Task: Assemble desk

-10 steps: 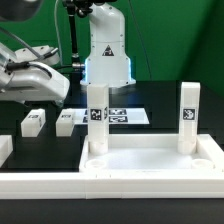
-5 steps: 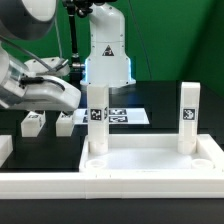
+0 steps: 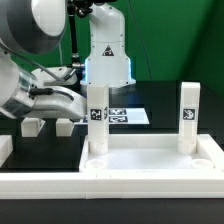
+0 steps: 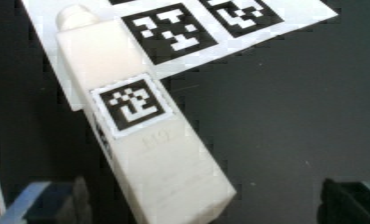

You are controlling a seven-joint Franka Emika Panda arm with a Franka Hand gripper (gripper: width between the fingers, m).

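We have a loose leg [image 4: 150,120] lying flat on the black table [image 4: 288,120], one end between our gripper's [image 4: 200,200] spread fingers, neither touching it. The arm [image 3: 40,95] leans in low from the exterior view's left, near the panel [image 3: 150,160] and its upright legs [image 3: 97,125].

Marker board [image 3: 130,116] flat on black table [image 3: 45,148].

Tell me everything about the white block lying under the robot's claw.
It is a loose desk leg: a short, square-sided white bar, plastic by its look, with one black-and-white tag on its upward face. It lies flat on the black table, one end by the marker board. The open gripper hangs over it without touching it.
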